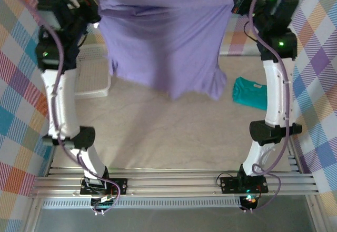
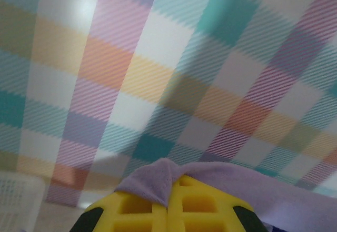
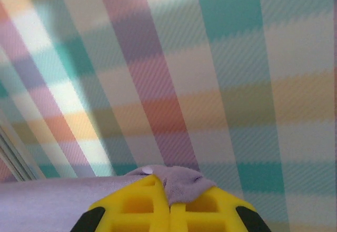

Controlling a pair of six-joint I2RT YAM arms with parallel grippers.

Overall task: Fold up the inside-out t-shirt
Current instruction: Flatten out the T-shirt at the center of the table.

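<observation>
Left claw (image 2: 168,192) clenched on one top corner of the purple shirt (image 1: 163,48); a fold of cloth bunches out between its yellow fingers (image 2: 137,211). Right claw (image 3: 169,192) clamped the same way on the other top corner. I see both arms raised high, with the shirt stretched between them and hanging like a sheet over the far half of the table (image 1: 168,142). White basket (image 1: 93,79) sits on the left, partly behind the shirt. Teal shirt (image 1: 250,92) lies on the right.
</observation>
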